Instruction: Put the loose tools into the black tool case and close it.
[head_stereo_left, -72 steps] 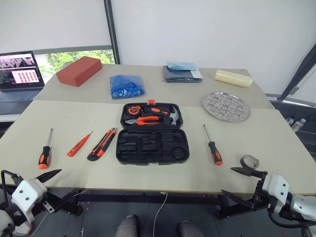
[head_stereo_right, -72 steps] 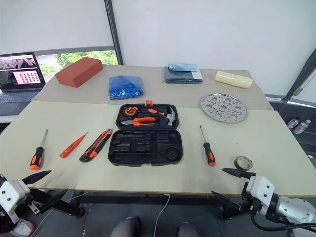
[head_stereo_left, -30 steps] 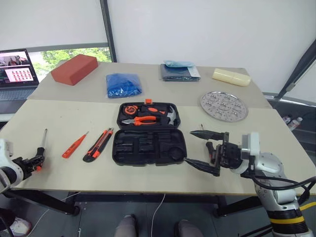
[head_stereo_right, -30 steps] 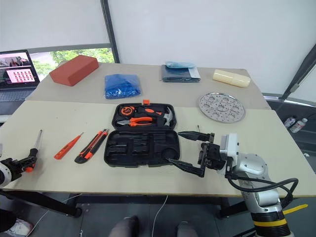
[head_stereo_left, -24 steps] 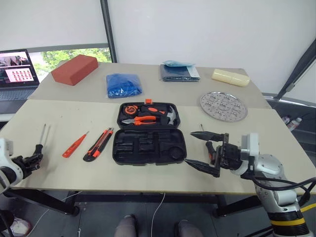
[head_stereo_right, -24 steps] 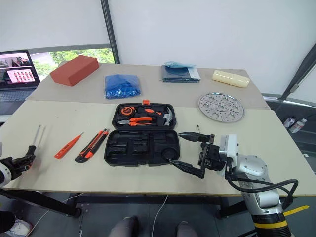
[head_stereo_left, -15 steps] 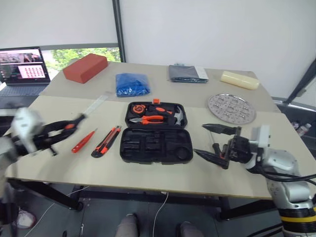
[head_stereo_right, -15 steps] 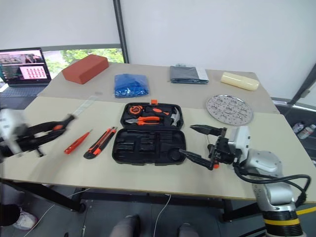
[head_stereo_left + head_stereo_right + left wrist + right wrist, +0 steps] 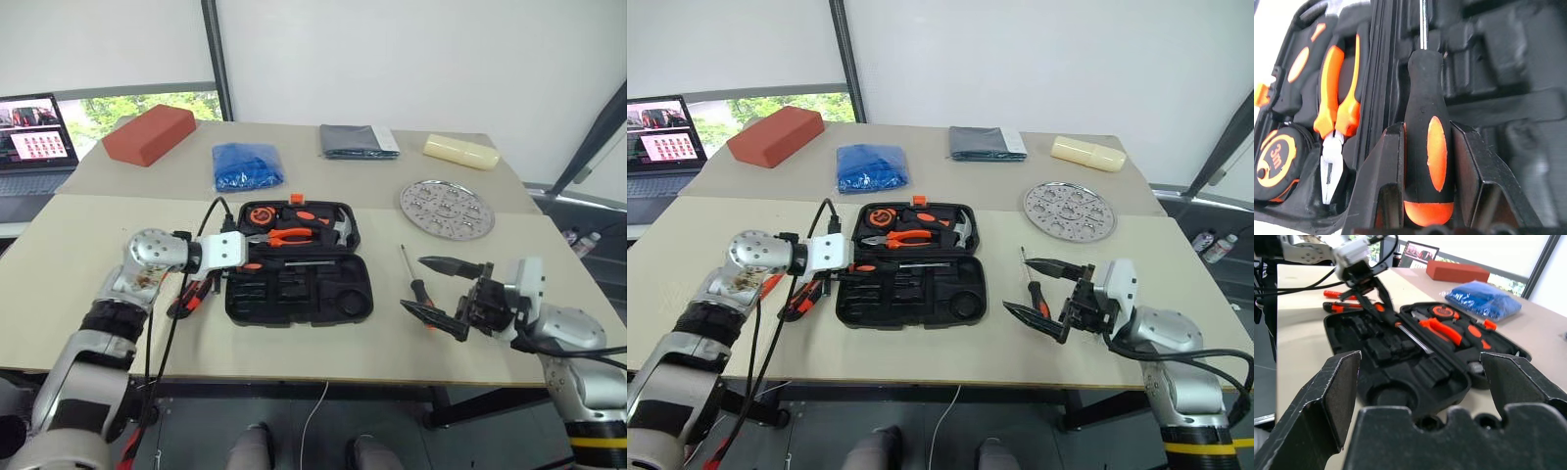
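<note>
The left gripper (image 9: pixel 1427 161) pinches a screwdriver (image 9: pixel 1426 142) by its orange-and-black handle, over the open black tool case (image 9: pixel 323 304) in the middle of the table (image 9: pixel 294 352). The screwdriver's tip is cut off in the wrist view. The right gripper (image 9: pixel 1043 291) is spread wide and holds nothing, partly hiding a second screwdriver (image 9: pixel 411 274) beside the case

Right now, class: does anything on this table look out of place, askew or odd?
Nothing looks damaged or spilled. One screwdriver lies loose beside the open tool case, the right gripper open near it.
</note>
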Motion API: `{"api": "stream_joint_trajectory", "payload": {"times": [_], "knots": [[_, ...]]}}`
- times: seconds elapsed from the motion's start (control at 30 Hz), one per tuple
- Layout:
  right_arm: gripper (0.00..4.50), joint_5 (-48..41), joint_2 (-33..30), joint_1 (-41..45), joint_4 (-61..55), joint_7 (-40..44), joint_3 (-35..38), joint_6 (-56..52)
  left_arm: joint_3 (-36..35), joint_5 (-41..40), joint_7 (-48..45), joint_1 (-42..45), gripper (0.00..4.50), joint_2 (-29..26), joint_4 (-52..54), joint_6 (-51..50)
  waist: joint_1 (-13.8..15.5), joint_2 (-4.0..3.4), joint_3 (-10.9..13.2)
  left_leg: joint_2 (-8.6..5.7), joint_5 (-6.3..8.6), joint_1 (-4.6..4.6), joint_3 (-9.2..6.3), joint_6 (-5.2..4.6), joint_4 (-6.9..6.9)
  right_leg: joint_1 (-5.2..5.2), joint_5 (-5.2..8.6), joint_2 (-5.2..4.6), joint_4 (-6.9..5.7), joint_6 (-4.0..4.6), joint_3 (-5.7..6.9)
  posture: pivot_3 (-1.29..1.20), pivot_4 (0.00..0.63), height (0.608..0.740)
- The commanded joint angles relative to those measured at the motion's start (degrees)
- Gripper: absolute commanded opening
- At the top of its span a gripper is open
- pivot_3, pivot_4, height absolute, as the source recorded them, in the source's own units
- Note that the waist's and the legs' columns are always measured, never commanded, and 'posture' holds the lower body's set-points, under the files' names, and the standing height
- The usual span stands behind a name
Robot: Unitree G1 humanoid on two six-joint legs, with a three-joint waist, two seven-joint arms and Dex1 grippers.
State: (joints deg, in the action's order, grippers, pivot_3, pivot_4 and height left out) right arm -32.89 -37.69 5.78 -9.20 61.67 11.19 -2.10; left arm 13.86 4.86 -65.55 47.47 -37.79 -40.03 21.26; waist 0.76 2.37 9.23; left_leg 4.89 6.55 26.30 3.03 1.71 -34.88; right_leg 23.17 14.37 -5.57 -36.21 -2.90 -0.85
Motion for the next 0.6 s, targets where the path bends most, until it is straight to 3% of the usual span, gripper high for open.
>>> {"api": "stream_joint_trajectory", "payload": {"times": [0.03,0.3,0.37,0.5,0.6], "knots": [[4.5,-0.6,0.3,-1.1,-2.7,-0.7,2.6,1.7,0.3,1.9,1.8,2.7,0.89,0.9,-2.3,2.9,0.0,0.0,0.0,0.0,0.0,0.0,0.0,0.0,-0.02,-0.01,-0.01,0.0,0.0,-0.01,-0.01,0.0,0.15,0.74],[4.5,-0.4,1.2,-2.5,-3.5,-1.3,2.6,2.0,1.2,4.5,2.3,4.3,0.89,2.2,-5.5,6.1,0.0,0.0,0.0,0.0,-0.01,0.0,0.0,0.01,-0.07,-0.01,-0.07,0.0,-0.02,-0.01,-0.03,0.0,0.15,0.74],[4.5,-0.4,1.4,-2.4,-3.3,-1.3,2.6,2.0,0.6,4.0,2.4,4.3,1.9,2.5,-5.7,5.9,0.0,0.0,0.0,0.0,-0.01,0.0,0.0,0.01,-0.07,-0.01,-0.07,0.0,-0.02,-0.01,-0.03,0.0,0.15,0.74],[4.5,-0.4,1.5,-2.7,-3.3,-1.2,2.5,1.9,-4.2,-2.9,2.5,3.3,3.23,5.1,-3.1,3.0,0.1,0.0,0.0,0.0,-0.01,0.0,0.0,0.0,-0.09,-0.03,-0.08,0.0,-0.03,-0.01,-0.03,0.0,0.15,0.74],[4.5,-0.6,1.6,-3.2,-3.3,-1.4,2.7,1.7,-7.9,-9.9,-0.4,1.7,3.23,6.6,1.0,-4.2,0.1,0.0,0.0,0.0,-0.01,0.02,-0.02,0.0,-0.13,-0.04,-0.09,0.0,-0.04,-0.03,-0.03,0.0,0.15,0.74]]}}
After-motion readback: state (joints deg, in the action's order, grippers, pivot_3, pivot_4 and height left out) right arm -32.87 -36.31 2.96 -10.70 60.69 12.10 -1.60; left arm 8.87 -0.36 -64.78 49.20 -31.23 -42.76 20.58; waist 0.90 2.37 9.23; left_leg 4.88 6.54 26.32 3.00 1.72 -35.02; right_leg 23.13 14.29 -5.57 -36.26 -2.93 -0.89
